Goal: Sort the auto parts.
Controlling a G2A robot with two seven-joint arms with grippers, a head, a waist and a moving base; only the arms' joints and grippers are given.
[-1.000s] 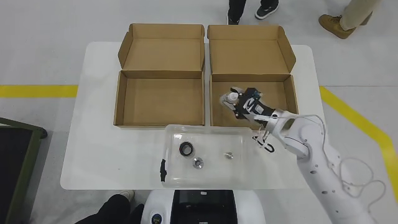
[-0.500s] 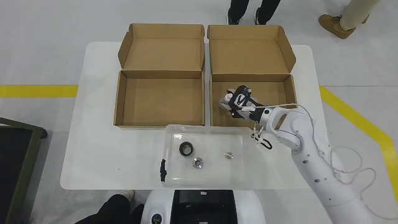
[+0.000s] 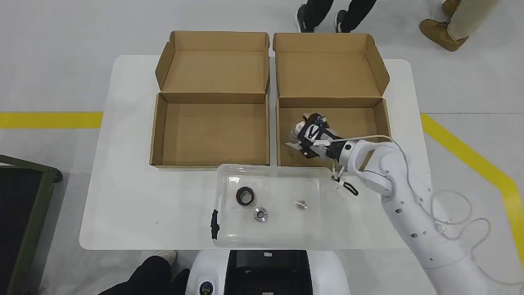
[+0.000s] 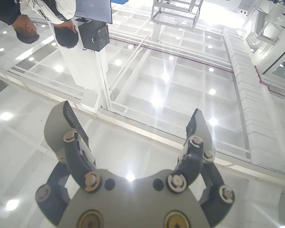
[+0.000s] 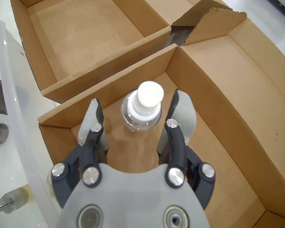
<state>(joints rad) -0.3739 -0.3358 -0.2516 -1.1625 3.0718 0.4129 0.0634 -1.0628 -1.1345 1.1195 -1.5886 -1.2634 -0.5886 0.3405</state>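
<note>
Here, two boxes [image 3: 210,133], right box [image 3: 364,123] holding one bottle [image 5: 146,103], one tray [image 3: 278,223], three parts [image 3: 260,214], left claw [image 4: 131,107] and right claw [image 5: 136,96] apart

Your right gripper [image 5: 137,98] sits above the right cardboard box [image 3: 372,131], its fingers spread with a gap on each side of the small clear bottle [image 5: 142,113]. Just past the bottle stands the box's left wall [image 5: 123,84], with the left cardboard box [image 3: 210,135] pressed against its other side, so there is little room that way. Toward the right the box floor is bare cardboard, and the way straight up is open. On the near side the rim of the clear plastic bin [image 3: 274,169] runs along the box.
</note>
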